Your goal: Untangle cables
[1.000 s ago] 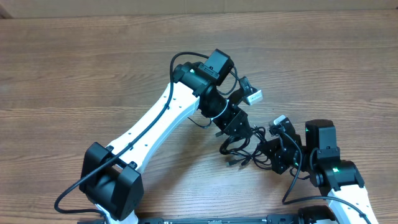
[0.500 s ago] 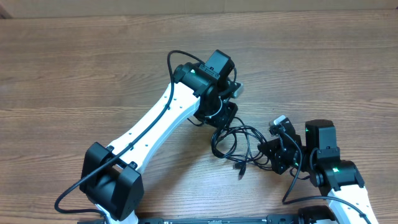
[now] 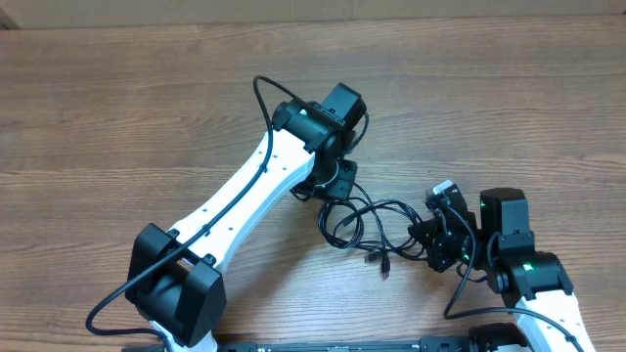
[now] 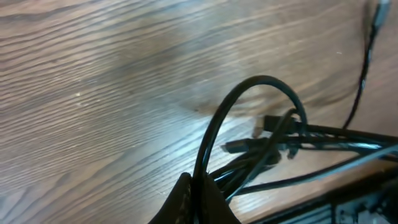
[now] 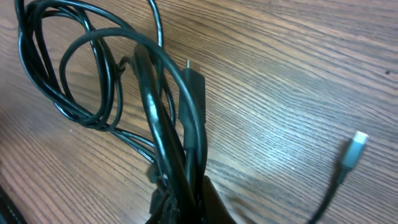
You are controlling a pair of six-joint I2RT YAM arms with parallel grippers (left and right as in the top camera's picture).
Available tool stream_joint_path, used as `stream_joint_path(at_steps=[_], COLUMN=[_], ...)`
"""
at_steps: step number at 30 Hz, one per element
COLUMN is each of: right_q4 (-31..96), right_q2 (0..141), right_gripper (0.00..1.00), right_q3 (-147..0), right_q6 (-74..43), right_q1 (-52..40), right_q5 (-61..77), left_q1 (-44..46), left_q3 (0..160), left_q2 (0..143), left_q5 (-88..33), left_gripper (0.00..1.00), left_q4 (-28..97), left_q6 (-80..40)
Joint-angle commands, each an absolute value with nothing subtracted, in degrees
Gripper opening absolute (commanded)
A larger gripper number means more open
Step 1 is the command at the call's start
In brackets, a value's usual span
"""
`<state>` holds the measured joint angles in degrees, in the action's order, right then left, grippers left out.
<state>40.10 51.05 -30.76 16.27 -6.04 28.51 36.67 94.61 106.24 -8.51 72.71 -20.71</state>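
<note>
The cables (image 3: 367,223) are a tangle of thin black cords stretched on the wooden table between my two grippers. My left gripper (image 3: 336,192) is shut on the tangle's left end. In the left wrist view one cord (image 4: 252,93) arches up from the shut left gripper (image 4: 199,194). My right gripper (image 3: 419,237) is shut on the right end. In the right wrist view several cable strands (image 5: 158,106) run into the right gripper (image 5: 186,202), with loops beyond it. A silver-tipped plug (image 5: 352,148) lies loose to the right. Two plug ends (image 3: 380,264) lie below the tangle.
The wooden table (image 3: 117,117) stretches wide to the left and back. The left arm's white link (image 3: 245,200) crosses the table diagonally. The right arm's base (image 3: 523,274) sits at the front right, close to the tangle.
My left gripper has drawn back to the left with its cord, and its wrist has turned. The tangle has stretched out and loosened into wider loops. The right arm has stayed put.
</note>
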Motion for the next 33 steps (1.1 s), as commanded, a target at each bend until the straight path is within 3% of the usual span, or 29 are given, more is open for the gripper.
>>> stream_joint_path(at_steps=[1,6,11,21,25,33], right_q4=[40.01,40.01,40.01,40.07,40.21,40.25], right_q2=[50.24,49.98,49.98,50.00,50.00,50.00], right_gripper=[0.04,0.04,0.16,0.16,0.36,0.59], right_q3=[-33.15,-33.15,-33.15,-33.12,-33.12,-33.12], right_q6=[14.79,14.81,14.81,14.81,14.81,14.85], right_q1=[-6.02,-6.02,-6.02,-6.02,-6.02,-6.04], right_q5=[26.59,26.59,26.33,26.15,26.17,27.24], left_q1=[36.03,35.99,35.99,35.99,35.99,36.03], left_q3=[95.42,95.42,95.42,95.42,95.42,95.42], left_q2=[105.25,105.25,105.25,105.25,105.25,105.25], left_q5=[-4.05,-4.05,-4.05,-4.27,-9.50,-36.77], left_gripper=[0.04,0.04,0.04,0.04,0.04,0.04], left_q4=[73.08,73.08,73.08,73.06,72.60,69.80], left_q6=[-23.35,-23.35,-23.33,-23.31,-19.14,1.96])
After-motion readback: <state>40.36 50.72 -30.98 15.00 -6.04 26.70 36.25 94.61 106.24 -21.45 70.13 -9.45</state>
